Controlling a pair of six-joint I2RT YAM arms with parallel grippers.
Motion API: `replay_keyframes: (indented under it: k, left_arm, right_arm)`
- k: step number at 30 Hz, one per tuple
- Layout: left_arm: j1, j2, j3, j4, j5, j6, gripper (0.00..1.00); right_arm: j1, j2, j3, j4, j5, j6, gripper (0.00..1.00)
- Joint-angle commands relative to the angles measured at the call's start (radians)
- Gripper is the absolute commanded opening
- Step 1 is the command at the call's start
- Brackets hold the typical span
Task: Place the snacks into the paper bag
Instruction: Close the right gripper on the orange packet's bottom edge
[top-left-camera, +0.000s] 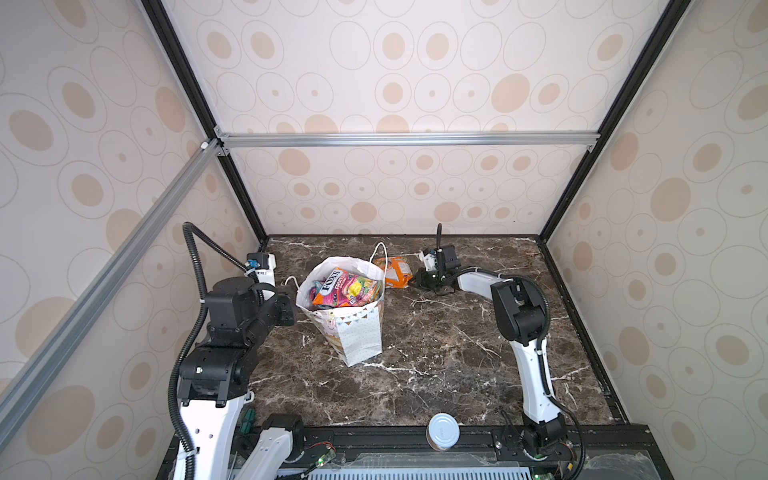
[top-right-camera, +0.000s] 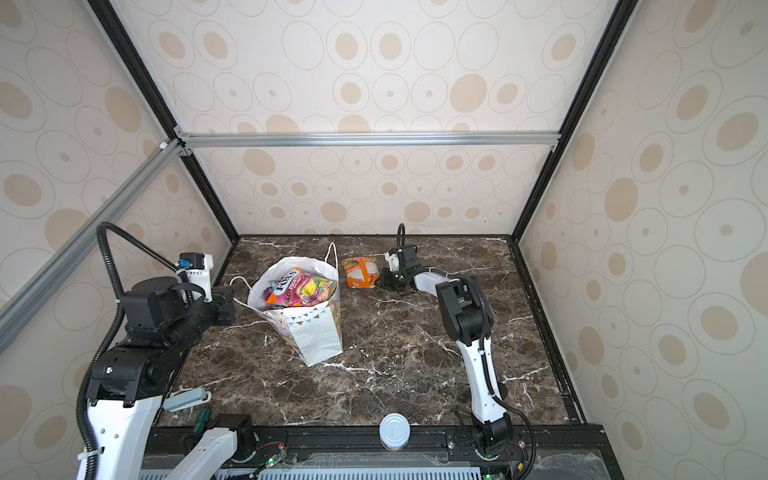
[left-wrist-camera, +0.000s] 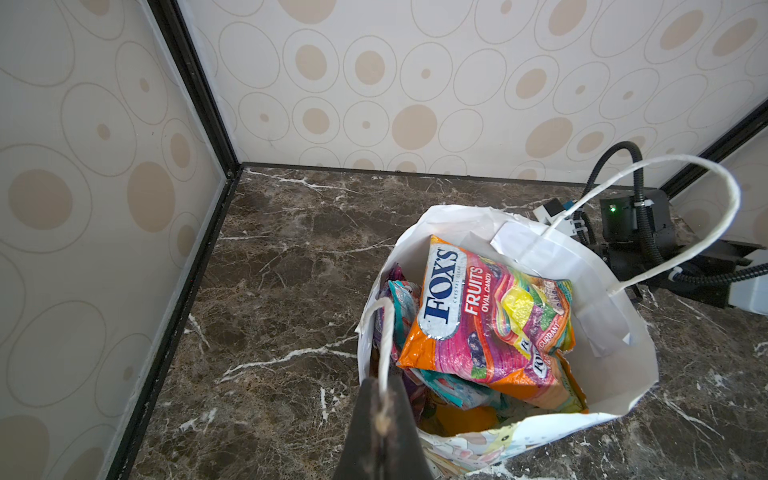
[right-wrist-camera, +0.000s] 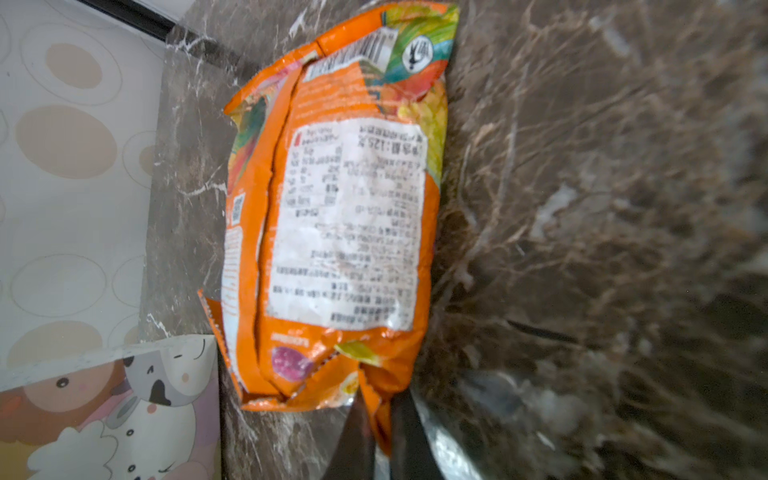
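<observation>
Right gripper (right-wrist-camera: 380, 419) pinches a corner of the orange packet (right-wrist-camera: 345, 216), lower centre; left gripper (left-wrist-camera: 380, 407) clamps a cord handle (left-wrist-camera: 385, 332) of the paper bag (left-wrist-camera: 623, 353).

Hidden under the top candy packet (left-wrist-camera: 486, 316) inside the paper bag (left-wrist-camera: 615, 353): other packets (left-wrist-camera: 401, 299), only teal and purple edges showing, not possible to count. Cut off by the edge of the left wrist view: the left gripper (left-wrist-camera: 380, 399), only dark fingertips closed on the cord handle (left-wrist-camera: 386, 332). In both top views, hidden behind its own wrist. Blurred, not readable: small print on the orange packet (right-wrist-camera: 345, 224). Cut off also: the right gripper (right-wrist-camera: 382, 436), pinching that packet's corner.
</observation>
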Motion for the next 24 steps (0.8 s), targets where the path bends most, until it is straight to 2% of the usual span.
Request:
replay_keyframes:
  k: [1, 3, 11, 20, 24]
  left_arm:
    - [0.001, -0.017, 0.022, 0.043, -0.024, 0.028, 0.00]
    - [0.001, -0.017, 0.022, 0.043, -0.024, 0.028, 0.00]
    - [0.001, -0.020, 0.025, 0.040, -0.026, 0.028, 0.00]
    - [0.001, -0.025, 0.025, 0.039, -0.025, 0.025, 0.00]
    - [0.001, -0.026, 0.022, 0.040, -0.029, 0.026, 0.00]
  right_arm:
    - [-0.005, 0.007, 0.008, 0.011, 0.007, 0.002, 0.04]
    - [-0.004, -0.006, -0.007, 0.010, 0.014, -0.002, 0.00]
    - [-0.008, -0.098, -0.112, 0.011, 0.044, -0.024, 0.00]
    - [-0.014, -0.308, -0.403, 0.073, 0.091, -0.001, 0.00]
    - [-0.012, -0.376, -0.500, 0.070, 0.074, 0.012, 0.02]
